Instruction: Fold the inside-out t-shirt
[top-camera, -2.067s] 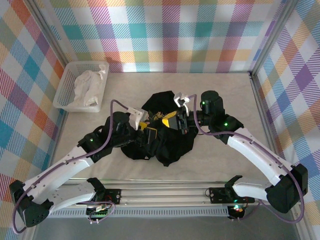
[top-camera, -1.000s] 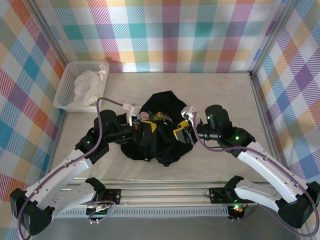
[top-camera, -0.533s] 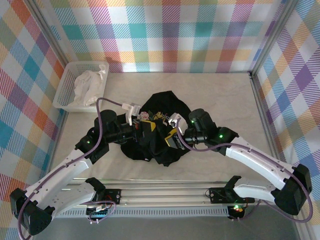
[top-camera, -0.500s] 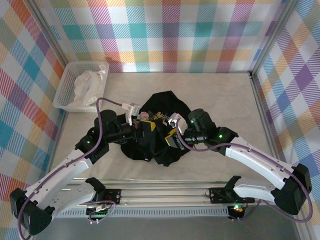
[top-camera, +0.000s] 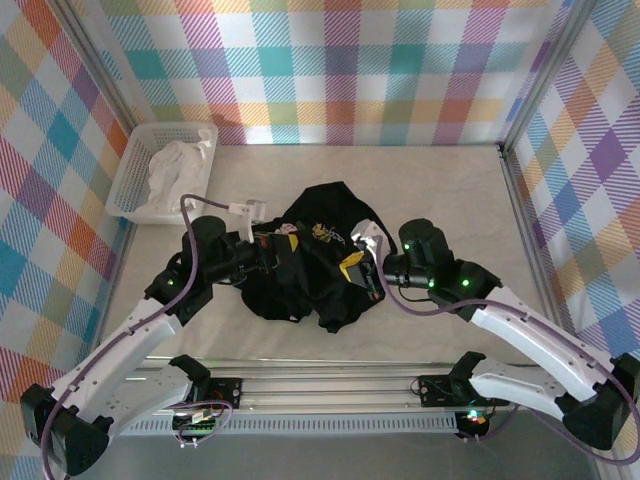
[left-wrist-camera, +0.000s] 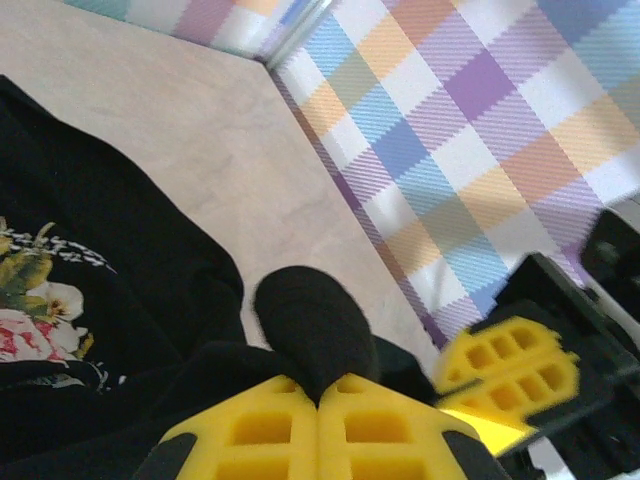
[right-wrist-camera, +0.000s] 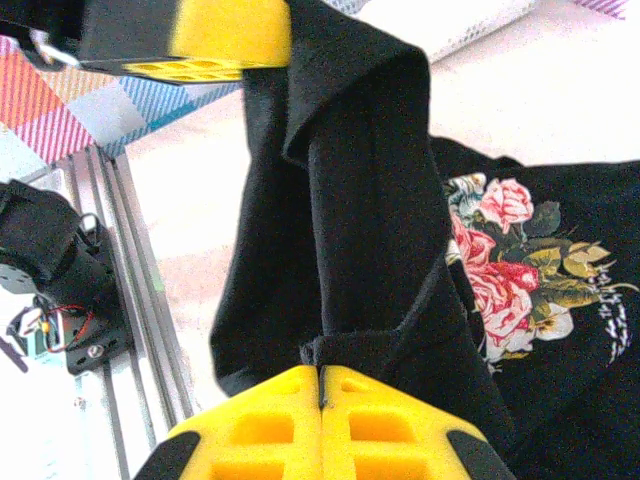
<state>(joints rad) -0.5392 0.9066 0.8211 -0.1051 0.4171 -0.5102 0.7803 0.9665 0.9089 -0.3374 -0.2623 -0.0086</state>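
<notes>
A black fabric t-shirt (top-camera: 330, 205) is laid centrally.
It is flanked by the left gripper (top-camera: 287, 243) and right gripper (top-camera: 354, 270); a crumpled white cloth (top-camera: 175, 172) is kept in a white plastic basket (top-camera: 128, 190) behind-left.

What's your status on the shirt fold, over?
Both shut: left gripper and right gripper each pinch the t-shirt. Shirt bunched mid-table, not folded. Far left, basket holding white cloth, out of the way.
</notes>
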